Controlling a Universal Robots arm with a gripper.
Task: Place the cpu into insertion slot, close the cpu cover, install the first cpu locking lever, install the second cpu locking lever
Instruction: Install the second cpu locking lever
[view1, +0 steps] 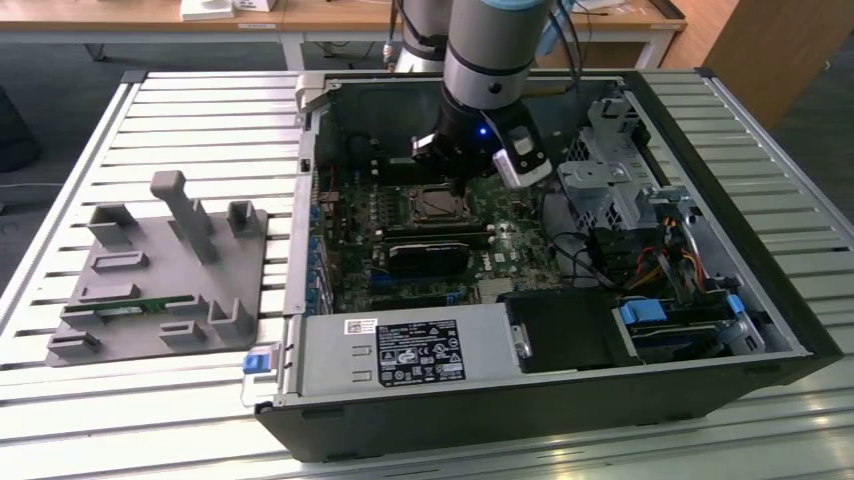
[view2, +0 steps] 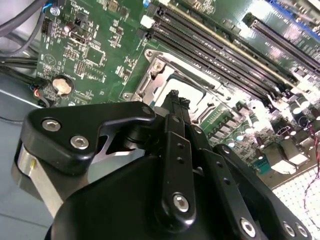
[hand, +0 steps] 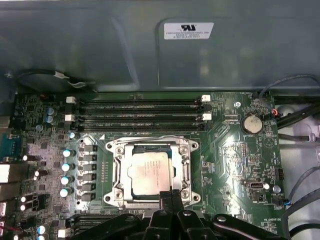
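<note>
Inside the open computer case (view1: 747, 300), the arm's gripper (hand: 170, 196) hangs just over the near edge of the CPU socket, its black fingertips (view2: 174, 97) pressed together with nothing between them. Seen in the first wrist view, the cpu (hand: 147, 173) lies flat in the socket on the green motherboard (hand: 240, 160), with the cpu cover (hand: 186, 170) lowered around it, framing the silvery top
</note>
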